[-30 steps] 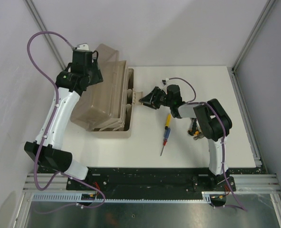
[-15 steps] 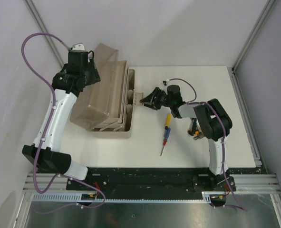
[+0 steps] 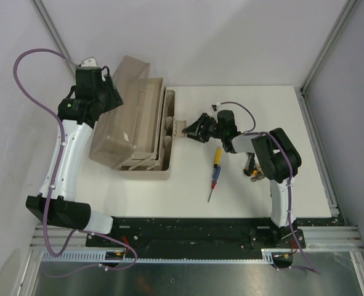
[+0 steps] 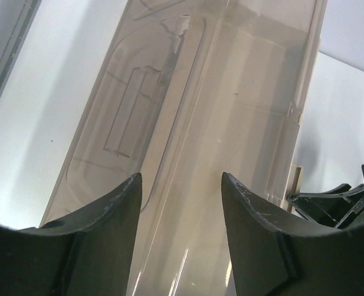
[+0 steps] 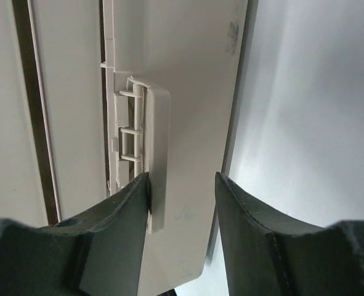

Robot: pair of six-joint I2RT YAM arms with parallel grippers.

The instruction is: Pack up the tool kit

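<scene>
- Beige plastic toolbox (image 3: 149,173): stands at the left side of the white table (image 3: 262,111), long side running away from the arm bases, fold-out trays (image 3: 164,123) gathered along its right edge.
- Translucent brown lid (image 3: 123,117): tilted up and leaning off to the left of the box. Over the last second it has swung further left, uncovering more of the trays. Judgement: the box is being opened, not shut, so packing proper has not begun.
- Left gripper (image 4: 182,179): at the far left edge of the lid, having travelled left with it. Its fingers stand apart with lid plastic filling the gap; whether they pinch the lid or only bear against it cannot be told.
- Right gripper (image 5: 182,176): unmoved at the front latch (image 5: 159,154). Jaws are parted astride the tab, one finger touching it and a clear gap on the other side; not clamped.
- Screwdriver (image 3: 214,174): yellow, red and blue, lying loose on the table, well apart from the box, position unchanged.
- Yellow-handled pliers (image 3: 254,174): mostly hidden beneath the right arm, also outside the box.
- Finding: no tool is yet stowed.
</scene>
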